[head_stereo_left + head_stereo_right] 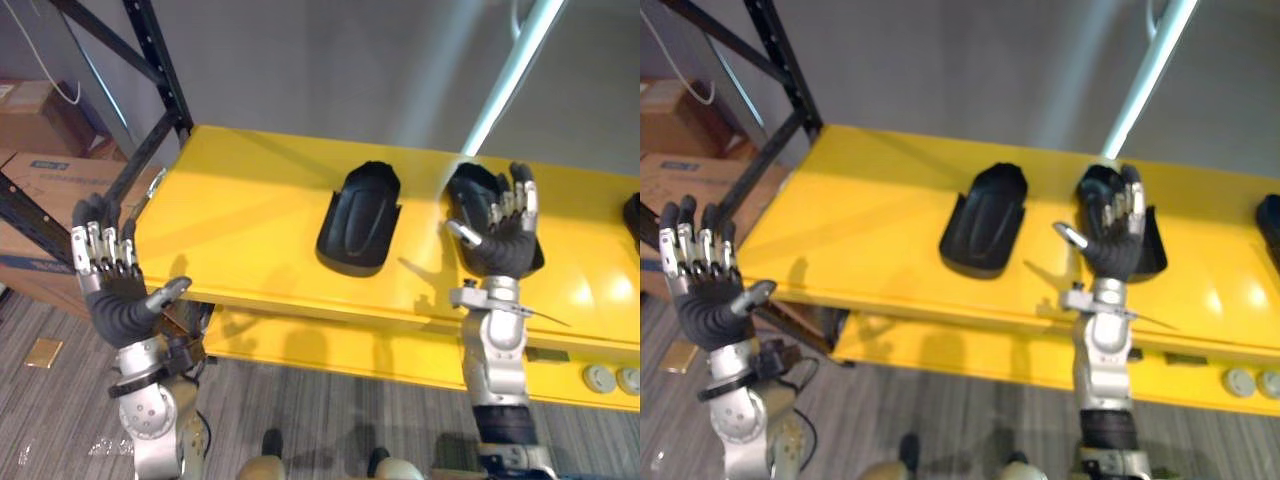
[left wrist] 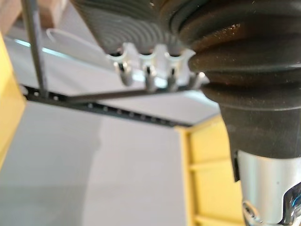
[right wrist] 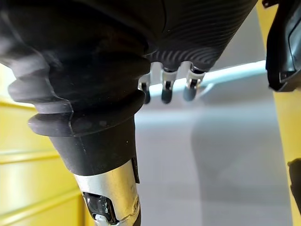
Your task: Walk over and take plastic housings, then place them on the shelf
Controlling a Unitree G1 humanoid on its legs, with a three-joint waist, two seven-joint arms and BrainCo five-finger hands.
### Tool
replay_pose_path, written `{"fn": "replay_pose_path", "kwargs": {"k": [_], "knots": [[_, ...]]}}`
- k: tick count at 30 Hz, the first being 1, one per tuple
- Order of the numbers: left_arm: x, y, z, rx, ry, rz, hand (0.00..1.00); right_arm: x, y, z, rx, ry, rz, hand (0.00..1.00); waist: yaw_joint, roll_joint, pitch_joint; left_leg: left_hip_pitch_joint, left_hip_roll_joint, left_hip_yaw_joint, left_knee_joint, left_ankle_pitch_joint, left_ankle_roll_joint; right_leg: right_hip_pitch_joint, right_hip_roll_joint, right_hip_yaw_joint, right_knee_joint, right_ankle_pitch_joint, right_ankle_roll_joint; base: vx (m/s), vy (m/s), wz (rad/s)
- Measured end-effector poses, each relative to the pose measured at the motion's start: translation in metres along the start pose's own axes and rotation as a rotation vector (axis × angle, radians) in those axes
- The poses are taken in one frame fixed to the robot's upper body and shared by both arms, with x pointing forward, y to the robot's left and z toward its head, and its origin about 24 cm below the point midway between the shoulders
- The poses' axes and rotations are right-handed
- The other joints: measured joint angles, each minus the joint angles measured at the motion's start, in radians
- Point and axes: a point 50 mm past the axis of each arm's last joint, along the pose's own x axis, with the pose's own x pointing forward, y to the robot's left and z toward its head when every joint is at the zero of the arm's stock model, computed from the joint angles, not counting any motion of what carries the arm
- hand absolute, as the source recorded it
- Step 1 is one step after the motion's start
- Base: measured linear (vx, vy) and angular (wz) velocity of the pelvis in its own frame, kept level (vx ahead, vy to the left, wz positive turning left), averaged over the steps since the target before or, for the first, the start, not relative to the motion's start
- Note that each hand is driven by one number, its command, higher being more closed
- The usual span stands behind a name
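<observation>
Three black plastic housings lie on the yellow shelf (image 1: 250, 210). One housing (image 1: 360, 220) rests near the shelf's middle. A second housing (image 1: 1152, 250) is partly hidden behind my right hand (image 1: 500, 240), which is raised open in front of it, fingers straight, holding nothing. In the right wrist view an edge of a housing (image 3: 284, 47) shows beside the hand's fingers (image 3: 167, 89). A third housing (image 1: 632, 215) peeks in at the far right. My left hand (image 1: 110, 290) is open and empty off the shelf's front left corner.
A black rack upright (image 1: 160, 70) and its braces stand at the shelf's left end. Cardboard boxes (image 1: 50, 200) sit on the floor to the left. A lower yellow shelf (image 1: 350, 345) carries two round parts (image 1: 600, 378). A pale pole (image 1: 510, 75) leans behind.
</observation>
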Motion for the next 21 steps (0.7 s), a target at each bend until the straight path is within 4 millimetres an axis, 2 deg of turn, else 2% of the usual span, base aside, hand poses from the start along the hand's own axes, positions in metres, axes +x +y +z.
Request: {"fn": "replay_pose_path", "kwargs": {"k": [4, 7, 9, 12, 15, 18, 21], "knots": [[-0.004, 0.004, -0.012, 0.039, 0.059, -0.011, 0.0, 0.018, -0.003, -0.006, -0.051, 0.037, -0.039, 0.0, 0.003, 0.016, 0.013, 0.017, -0.003, -0.026, 0.0, -0.002, 0.004, 0.032, -0.003, -0.004, -0.001, 0.011, -0.002, 0.01, 0.025, 0.15], [-0.002, 0.006, -0.008, 0.046, 0.033, -0.034, 0.0, 0.032, -0.005, -0.012, -0.069, 0.077, -0.052, 0.0, 0.023, 0.03, 0.021, 0.015, -0.003, -0.03, 0.0, -0.005, 0.008, 0.033, -0.003, -0.005, -0.003, 0.011, -0.002, -0.05, 0.015, 0.06], [-0.001, 0.005, -0.007, 0.038, 0.021, -0.05, 0.0, 0.048, -0.007, -0.015, -0.087, 0.104, -0.053, 0.0, 0.029, 0.05, 0.034, 0.008, -0.005, -0.038, -0.001, -0.002, 0.011, 0.033, -0.007, -0.007, -0.007, 0.011, -0.002, -0.06, 0.005, 0.11], [0.0, -0.002, -0.008, 0.015, 0.02, -0.078, 0.0, 0.079, -0.008, -0.005, -0.11, 0.078, -0.022, 0.0, 0.031, 0.085, 0.077, -0.01, -0.009, -0.046, 0.003, 0.005, 0.008, 0.028, -0.011, -0.014, -0.013, 0.01, 0.0, -0.08, 0.005, 0.1], [0.004, -0.008, -0.008, -0.005, 0.006, -0.085, 0.0, 0.105, -0.011, 0.012, -0.146, 0.04, 0.006, 0.0, 0.031, 0.096, 0.101, -0.067, -0.005, -0.054, 0.02, 0.026, 0.005, -0.021, -0.006, -0.022, -0.013, 0.014, 0.005, -0.07, -0.015, 0.11], [0.007, -0.014, -0.015, -0.011, 0.021, -0.12, 0.0, 0.118, -0.018, 0.014, -0.162, 0.066, 0.011, 0.0, 0.035, 0.097, 0.124, -0.079, -0.001, -0.066, 0.033, 0.03, 0.003, -0.023, -0.002, -0.031, -0.012, 0.015, 0.005, -0.01, -0.028, 0.12], [0.008, -0.02, -0.017, -0.032, 0.016, -0.127, 0.0, 0.132, -0.013, 0.015, -0.162, 0.11, 0.038, 0.0, 0.039, 0.111, 0.138, -0.079, -0.002, -0.065, 0.036, 0.03, 0.002, -0.024, -0.004, -0.03, -0.01, 0.015, 0.005, 0.0, 0.0, 0.0]]}}
